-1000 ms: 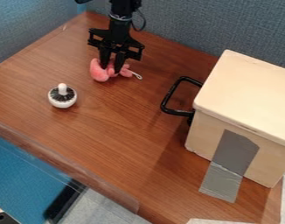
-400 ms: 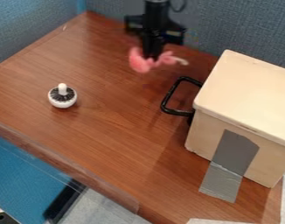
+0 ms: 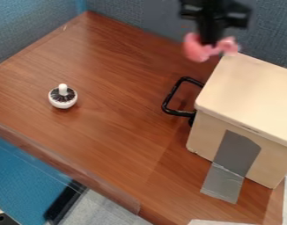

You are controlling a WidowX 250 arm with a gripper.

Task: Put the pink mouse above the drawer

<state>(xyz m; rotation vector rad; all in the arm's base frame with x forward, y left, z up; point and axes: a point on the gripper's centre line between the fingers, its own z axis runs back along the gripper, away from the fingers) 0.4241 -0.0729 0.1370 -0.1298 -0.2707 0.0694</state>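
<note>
Gripper (image 3: 211, 43) closed on pink mouse (image 3: 196, 49), held aloft by far left corner of wooden drawer (image 3: 248, 92); height presumably meant to clear edge, letting mouse settle on flat top.

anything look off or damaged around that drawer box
Nothing looks spilled or broken. The one oddity is the gray tape running down the side of the wooden drawer box and onto the table; it looks makeshift, perhaps there to hold the box in place.
</note>
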